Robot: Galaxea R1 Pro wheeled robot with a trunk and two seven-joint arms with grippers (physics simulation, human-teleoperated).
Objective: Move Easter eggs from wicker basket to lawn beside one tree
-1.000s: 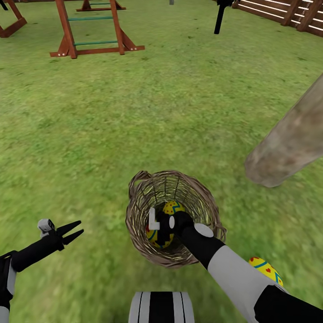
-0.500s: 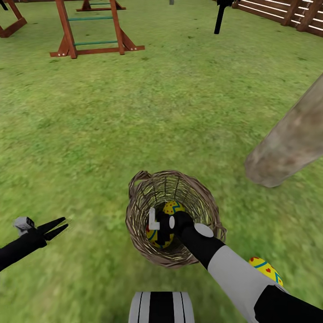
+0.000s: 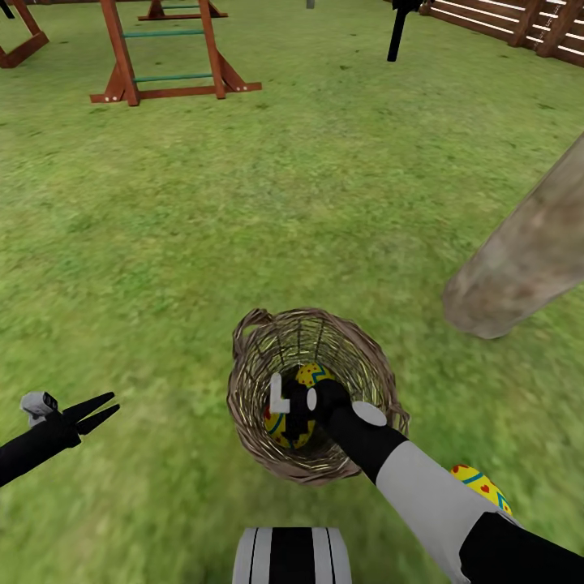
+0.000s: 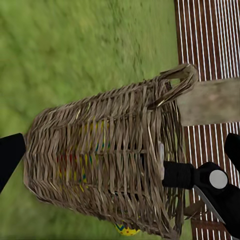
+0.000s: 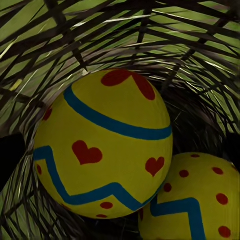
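Your right tool [image 3: 294, 412] sits down in the wicker basket [image 3: 243, 381], covering most of two eggs [image 3: 311, 375]; its jaw spread is unreadable. The forearm hides part of a third egg [image 3: 480, 487]. The tree [image 3: 519, 259] runs off frame.

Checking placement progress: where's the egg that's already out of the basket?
In the head view the loose egg lies on the lawn at lower right, beside the right forearm, right of the wicker basket and nearer the robot than the tree trunk.
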